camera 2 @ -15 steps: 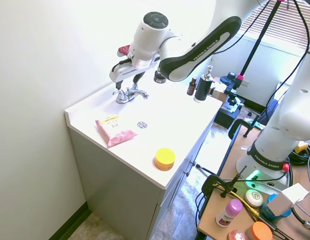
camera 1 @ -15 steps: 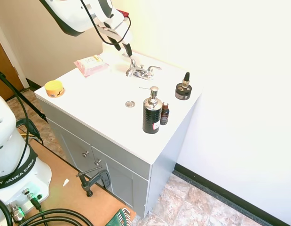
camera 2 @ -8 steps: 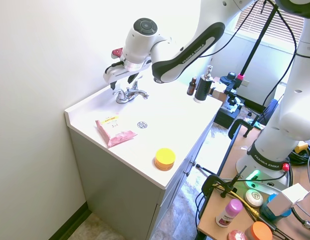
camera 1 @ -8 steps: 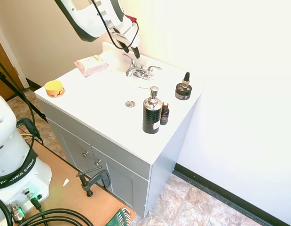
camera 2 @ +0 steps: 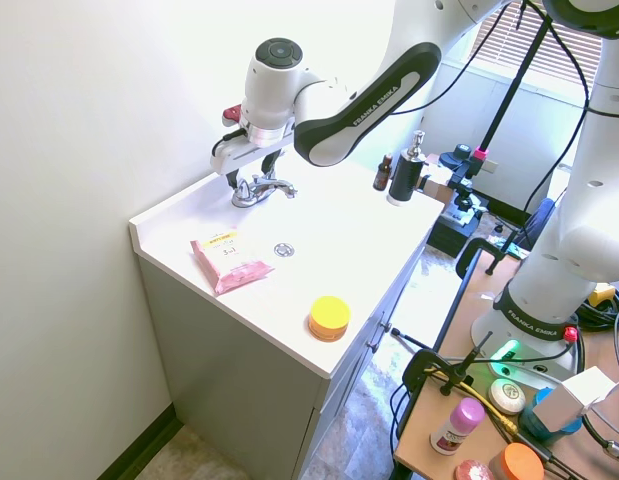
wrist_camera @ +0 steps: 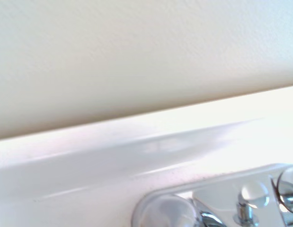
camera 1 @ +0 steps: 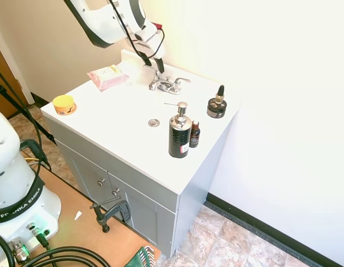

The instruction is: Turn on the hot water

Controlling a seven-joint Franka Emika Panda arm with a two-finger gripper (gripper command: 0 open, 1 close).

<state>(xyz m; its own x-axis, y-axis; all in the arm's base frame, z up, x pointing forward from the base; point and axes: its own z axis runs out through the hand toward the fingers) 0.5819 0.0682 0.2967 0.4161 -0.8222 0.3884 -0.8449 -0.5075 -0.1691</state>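
Thing: hot water tap point(camera 1: 156, 73), the small chrome lever at the left end of the low two-lever faucet point(camera 1: 168, 85)
Finish: shiny chrome
Pose: raised, tilted up from the faucet base
Place: at the back of the white tabletop point(camera 1: 127, 119), close to the wall

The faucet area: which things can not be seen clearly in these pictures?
- Hot water lever: first exterior view, partly hidden behind the pincer.
- Running water: too small and glary to tell, both exterior views.
- Faucet: wrist view, blurred and cut off by the edge.
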